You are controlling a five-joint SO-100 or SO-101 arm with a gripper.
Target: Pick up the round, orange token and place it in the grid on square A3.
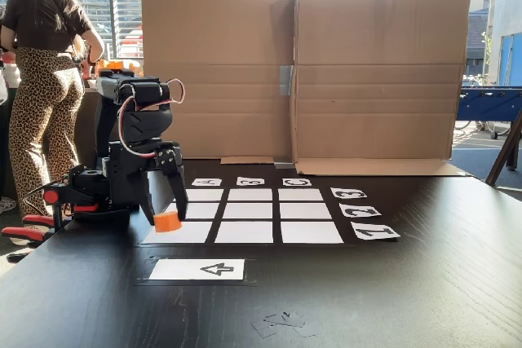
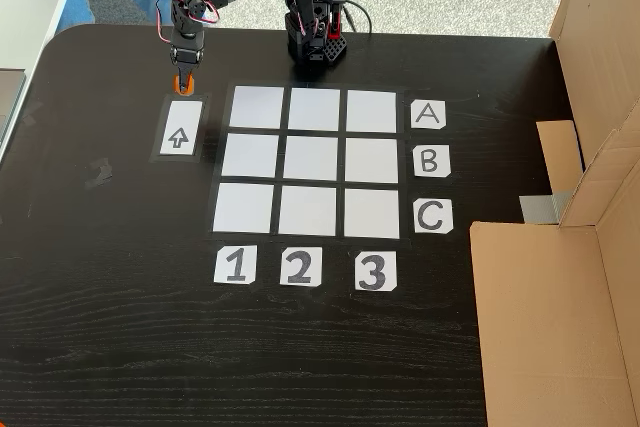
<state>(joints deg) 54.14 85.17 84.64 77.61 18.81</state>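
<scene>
We look low across the table [image 1: 424,283] toward a far cardboard wall [image 1: 302,71], we look steeply down from above, both views share the grid [image 2: 310,162].

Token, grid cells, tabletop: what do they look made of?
The token: likely plastic, a uniform bright orange, matte, with crisp edges; it sits between the tool's fingers. The grid cells: flat white paper by the look, thin with sharp corners; any film over them cannot be told. The table: dark wood or a wood-look laminate, faint grain lines, slightly glossy.
</scene>
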